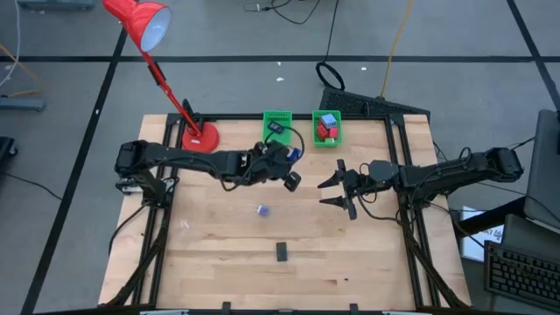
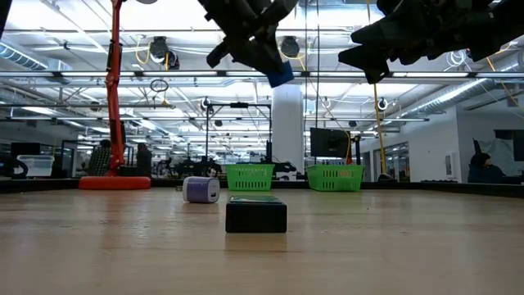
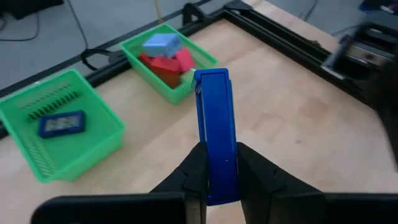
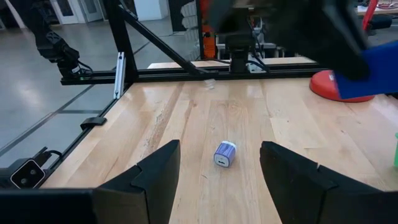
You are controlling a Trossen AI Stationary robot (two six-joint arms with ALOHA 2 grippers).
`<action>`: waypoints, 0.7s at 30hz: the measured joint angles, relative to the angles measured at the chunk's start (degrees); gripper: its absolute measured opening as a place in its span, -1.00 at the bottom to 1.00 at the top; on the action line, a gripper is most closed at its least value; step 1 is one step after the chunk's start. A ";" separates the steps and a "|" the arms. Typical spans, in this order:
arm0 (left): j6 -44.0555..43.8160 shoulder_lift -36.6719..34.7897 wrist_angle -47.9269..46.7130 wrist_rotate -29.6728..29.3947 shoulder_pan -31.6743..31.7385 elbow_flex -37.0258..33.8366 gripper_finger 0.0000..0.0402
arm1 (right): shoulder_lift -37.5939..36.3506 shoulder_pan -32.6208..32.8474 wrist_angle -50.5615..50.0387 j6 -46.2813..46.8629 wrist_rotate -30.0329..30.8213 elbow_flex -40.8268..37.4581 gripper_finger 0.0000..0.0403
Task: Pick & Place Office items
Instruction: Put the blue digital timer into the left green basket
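My left gripper (image 1: 289, 166) hovers in front of the two green baskets, shut on a blue oblong (image 3: 213, 118). My right gripper (image 1: 337, 189) is open above the table's middle right and touches nothing. A small purple-and-white piece (image 1: 262, 210) lies on the wood between the arms, also visible in the right wrist view (image 4: 224, 154). A black oblong (image 1: 282, 252) lies flat nearer the near edge. The left basket (image 3: 93, 149) holds a dark blue piece (image 3: 61, 124). The right basket (image 3: 202, 62) holds red blocks (image 3: 163, 65) and a pale blue cube (image 3: 160, 43). My left gripper pinches the blue oblong between its two fingers (image 3: 194, 168) at one end (image 3: 217, 180). The rest of the oblong sticks out past the fingertips. The oblong is lifted clear of the table, and its free end (image 2: 281, 75) slants downward below the gripper.
A red desk lamp stands with its base (image 1: 201, 136) at the far left of the table, beside the left basket. Black frame rails (image 1: 398, 157) run along the table's sides. Bare wood lies around the black oblong (image 2: 256, 214) and toward the near edge.
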 joint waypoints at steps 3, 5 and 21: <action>0.18 0.00 -0.02 0.04 1.81 0.00 -0.70 | 0.01 0.00 0.00 -0.57 0.00 0.00 0.04; 0.39 0.00 -0.02 0.07 2.99 0.00 -0.72 | 0.01 0.01 0.00 -0.58 0.00 0.00 0.04; 2.65 0.00 -0.04 1.70 12.19 0.00 -0.74 | 0.01 -0.01 0.02 -0.80 0.00 0.00 0.04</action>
